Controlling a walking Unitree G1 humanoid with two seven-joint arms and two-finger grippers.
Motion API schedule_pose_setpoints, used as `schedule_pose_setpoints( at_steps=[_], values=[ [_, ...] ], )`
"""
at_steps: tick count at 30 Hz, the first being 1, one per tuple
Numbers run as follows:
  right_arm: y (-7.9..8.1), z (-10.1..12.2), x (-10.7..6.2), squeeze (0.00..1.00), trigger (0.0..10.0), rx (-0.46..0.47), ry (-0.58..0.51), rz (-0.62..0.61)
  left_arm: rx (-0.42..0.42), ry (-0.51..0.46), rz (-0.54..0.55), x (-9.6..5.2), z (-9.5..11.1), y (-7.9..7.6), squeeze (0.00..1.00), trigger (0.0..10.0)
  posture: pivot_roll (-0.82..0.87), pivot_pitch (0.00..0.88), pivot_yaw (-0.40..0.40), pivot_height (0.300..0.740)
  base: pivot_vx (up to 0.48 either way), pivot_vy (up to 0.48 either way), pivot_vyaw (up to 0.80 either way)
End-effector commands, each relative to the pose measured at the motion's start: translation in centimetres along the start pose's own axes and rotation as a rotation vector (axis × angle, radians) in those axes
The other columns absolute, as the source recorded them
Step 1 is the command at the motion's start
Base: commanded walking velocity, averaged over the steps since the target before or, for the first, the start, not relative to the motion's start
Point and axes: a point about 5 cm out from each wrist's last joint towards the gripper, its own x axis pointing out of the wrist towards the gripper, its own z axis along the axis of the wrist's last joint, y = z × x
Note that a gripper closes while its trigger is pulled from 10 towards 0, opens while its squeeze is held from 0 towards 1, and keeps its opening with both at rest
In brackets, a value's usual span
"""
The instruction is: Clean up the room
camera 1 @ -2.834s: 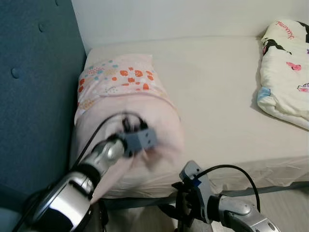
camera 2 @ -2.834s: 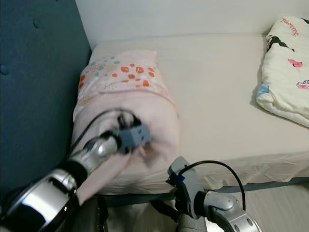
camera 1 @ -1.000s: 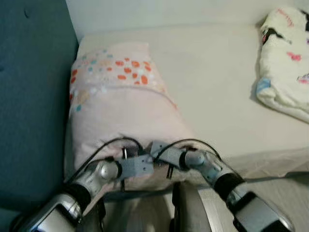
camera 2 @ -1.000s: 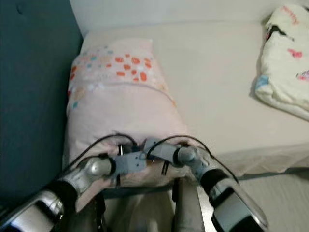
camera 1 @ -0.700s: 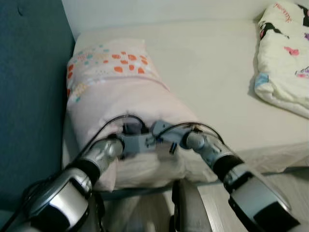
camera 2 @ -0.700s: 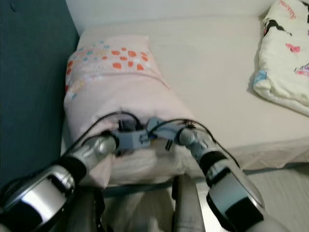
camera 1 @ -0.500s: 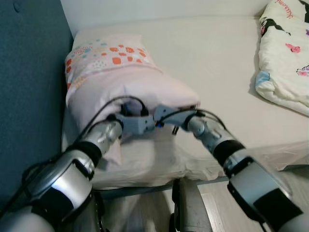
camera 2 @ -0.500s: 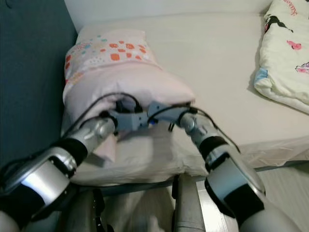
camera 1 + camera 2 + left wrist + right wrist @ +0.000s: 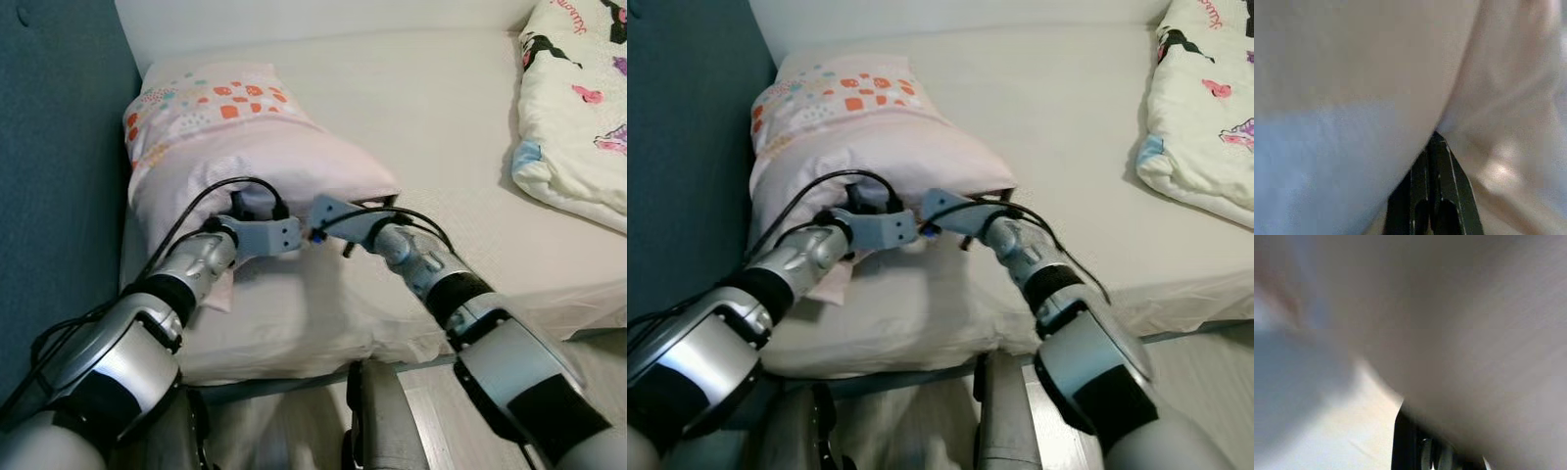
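Left tool (image 9: 1432,161) pinches the soft pink spotted pillow (image 9: 245,147) on the cream bed (image 9: 431,127). Right tool's (image 9: 328,211) grip I cannot tell. A thin fabric pinch may slip, dropping it.

Both arms reach forward, wrists nearly touching, left jaws pressed together.

You had the pink pillow (image 9: 245,147) pressed right against both wrists, its bulk leaving room in front of it to reach toward the blue headboard (image 9: 54,157), which walled off your left side. To your right the mattress (image 9: 431,117) lay open as far as the folded printed quilt (image 9: 578,108), leaving broad room between pillow and quilt for a gripper to pass
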Motion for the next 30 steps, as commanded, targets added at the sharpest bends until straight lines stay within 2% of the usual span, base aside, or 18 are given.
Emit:
schedule_pose_setpoints(
  at_steps=[1,2,3,4,5,6,7,9,10,13,16,17,18,19,22,23,28,30],
  values=[
    [2.2,-0.8,-0.3,0.00,10.0,0.168,-0.006,0.052,-0.125,0.035,-0.122,-1.2,-2.4,-3.0,0.00,0.4,-0.09,0.340,-0.065,0.570,0.000,0.000,0.00],
    [2.2,-0.8,-0.3,0.00,10.0,0.168,-0.006,0.052,-0.125,0.035,-0.122,-1.2,-2.4,-3.0,0.00,0.4,-0.09,0.340,-0.065,0.570,0.000,0.000,0.00],
    [3.2,-0.8,-0.4,0.00,10.0,0.254,-0.020,0.068,-0.190,0.008,-0.180,-1.8,-2.7,-4.3,0.00,2.3,-0.08,0.338,-0.065,0.570,0.000,0.000,0.00],
    [4.7,-0.7,-0.5,0.00,10.0,0.343,-0.045,0.103,-0.262,-0.036,-0.260,-2.7,-3.2,-6.0,0.00,2.0,-0.08,0.339,-0.067,0.570,0.000,0.000,0.00],
    [4.7,-0.7,-0.5,0.00,10.0,0.343,-0.045,0.103,-0.262,-0.036,-0.260,-2.7,-3.2,-6.0,0.00,2.0,-0.08,0.339,-0.067,0.570,0.000,0.000,0.00],
    [5.7,-0.6,-0.7,0.00,10.0,0.406,-0.063,0.119,-0.293,-0.059,-0.311,-3.6,-3.9,-7.3,0.00,1.5,-0.08,0.341,-0.065,0.570,0.000,0.000,0.00],
    [6.6,-0.6,-0.9,0.00,10.0,0.439,-0.078,0.130,-0.319,-0.084,-0.355,-4.5,-4.4,-8.3,0.00,0.0,-0.08,0.341,-0.065,0.570,0.000,0.000,0.00],
    [6.6,-0.6,-0.9,0.00,10.0,0.439,-0.078,0.130,-0.319,-0.084,-0.355,-4.5,-4.4,-8.3,0.00,0.0,-0.08,0.341,-0.065,0.570,0.000,0.000,0.00],
    [7.6,-0.4,-1.1,0.00,10.0,0.479,-0.108,0.150,-0.332,-0.097,-0.383,-5.6,-5.5,-9.0,0.00,0.0,-0.07,0.336,-0.070,0.570,0.000,0.000,0.00],
    [7.6,-0.4,-1.1,0.00,10.0,0.479,-0.108,0.150,-0.332,-0.097,-0.383,-5.6,-5.5,-9.0,0.00,0.0,-0.07,0.336,-0.070,0.570,0.000,0.000,0.00],
    [9.7,0.4,-2.5,0.00,10.0,0.584,-0.248,0.195,-0.524,-0.143,-0.298,-8.8,-8.4,-8.0,0.00,0.0,-0.07,0.324,-0.072,0.570,0.000,0.000,0.00],
    [9.7,0.4,-2.5,0.00,10.0,0.584,-0.248,0.195,-0.524,-0.143,-0.298,-8.8,-8.4,-8.0,0.00,0.0,-0.07,0.324,-0.072,0.570,0.000,0.000,0.00],
    [10.0,0.5,-3.2,0.00,10.0,0.605,-0.285,0.203,-0.584,-0.186,-0.285,-9.8,-8.6,-7.4,0.00,0.0,-0.06,0.322,-0.070,0.570,0.000,0.000,0.00],
    [10.2,0.3,-3.9,0.00,10.0,0.630,-0.302,0.212,-0.626,-0.235,-0.330,-11.1,-8.6,-7.3,0.00,0.0,-0.05,0.319,-0.068,0.570,0.000,0.000,0.00],
    [10.5,0.2,-4.6,0.00,10.0,0.656,-0.318,0.239,-0.635,-0.261,-0.386,-12.2,-8.6,-7.3,0.00,0.0,-0.05,0.316,-0.066,0.570,0.000,0.000,0.00],
    [10.7,0.2,-5.5,0.00,10.0,0.680,-0.327,0.295,-0.625,-0.269,-0.458,-13.2,-8.7,-7.6,0.00,0.0,-0.05,0.313,-0.064,0.570,0.000,0.000,0.00],
    [11.3,0.1,-7.1,0.00,10.0,0.675,-0.342,0.454,-0.632,-0.276,-0.486,-13.5,-8.7,-7.6,0.00,0.0,-0.04,0.312,-0.058,0.570,0.000,0.000,0.00],
    [10.9,0.1,-7.8,0.00,10.0,0.643,-0.356,0.532,-0.705,-0.334,-0.460,-13.0,-7.6,-7.6,0.00,0.0,-0.04,0.306,-0.054,0.570,0.000,0.000,0.00]
  ],
)
